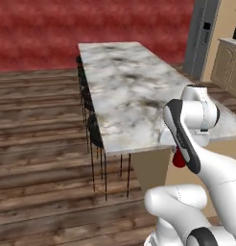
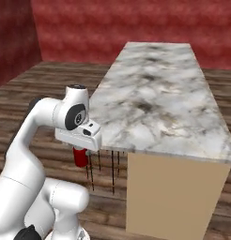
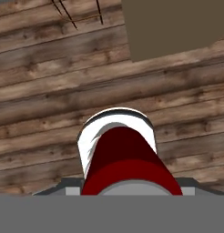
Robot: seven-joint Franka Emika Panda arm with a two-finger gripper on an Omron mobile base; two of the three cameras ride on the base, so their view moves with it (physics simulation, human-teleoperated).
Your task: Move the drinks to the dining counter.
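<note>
Dining counter (image 1: 129, 91): we have the long marbled tabletop right ahead of us, its near end just beyond the arm, its plain beige side (image 2: 173, 197) facing the base. The top looks bare from here.
Floor (image 1: 38, 120): wooden planks all round; in the hand view they lie under the can, so we judge the load hangs over the floor, not yet over the tabletop.
Fridge (image 1: 202, 36): a tall grey one stands past the far right of the counter, well apart from our path.
Stools (image 1: 93, 129): black bar stools line the counter's left side, their thin legs just beside the beige end. They matter only if we swing wide to the left.
Jaws (image 2: 80, 152): clamped on the can, which hangs down from the hand below the level of the tabletop edge.
Can (image 3: 127, 159): dark red, held at its upper part, its pale end (image 3: 116, 123) pointing up at the hand.
Step in hand: we carry the can to the counter. We should lift first until its bottom clears the edge, then reach forward and set it down well inside the rim.
In the way: the near counter edge and corner are the main risk; a low approach would strike the can against them.
</note>
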